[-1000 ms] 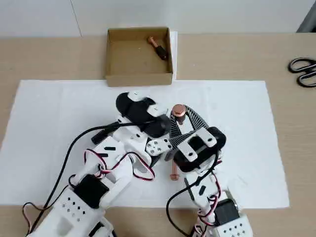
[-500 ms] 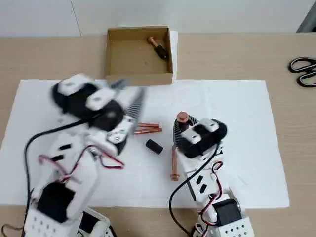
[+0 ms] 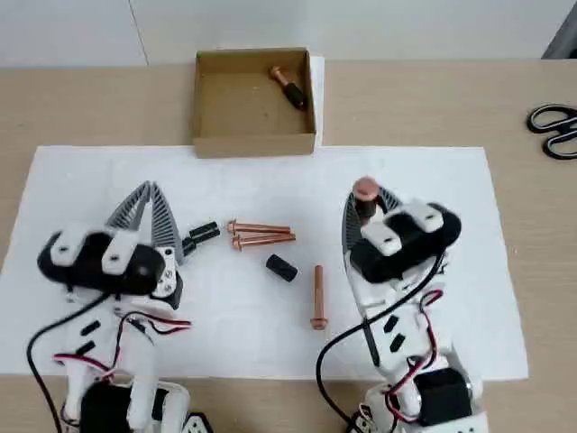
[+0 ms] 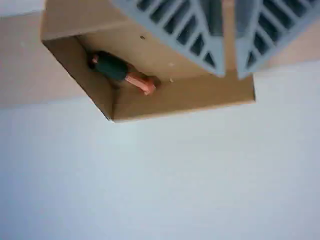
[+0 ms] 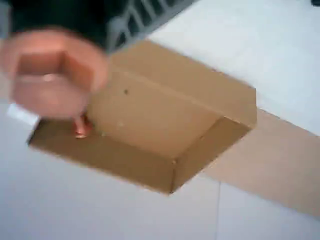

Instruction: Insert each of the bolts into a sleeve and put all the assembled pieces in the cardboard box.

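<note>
1. Nearest the arm bases, a single bolt point(image 3: 317, 296) lies flat on the white sheet point(image 3: 451, 298), head toward the bases. It is probably light, stiff and smooth, so it could roll. A pinch across the middle of the shank looks safest.
2. Just beyond it lies a short dark sleeve point(image 3: 281, 268), tilted and apart from the bolt. It looks rigid and round-sided. I would hold it across its outer wall, so the bore stays free for a bolt.
3. Next come two bolts point(image 3: 261, 234) side by side and touching, so lifting one may nudge the other. A second sleeve point(image 3: 202, 232) lies just beside the left claw.
4. The left claw point(image 3: 149, 188) hangs over the sheet with its fingers pinched together on nothing.
5. The right claw point(image 3: 365, 206) is clenched on an assembled piece point(image 3: 365, 188). It holds the piece upright, copper head on top and the dark sleeve between the fingers. The grip sits on the sleeve, so the bolt could slip out if tipped.
6. The cardboard box point(image 3: 254, 144) stands at the sheet's far edge, well apart from the held piece. One finished piece point(image 3: 290, 88) already lies in its far corner.
7. Farthest off, scissors point(image 3: 554, 128) rest on the bare table point(image 3: 90, 99).
</note>
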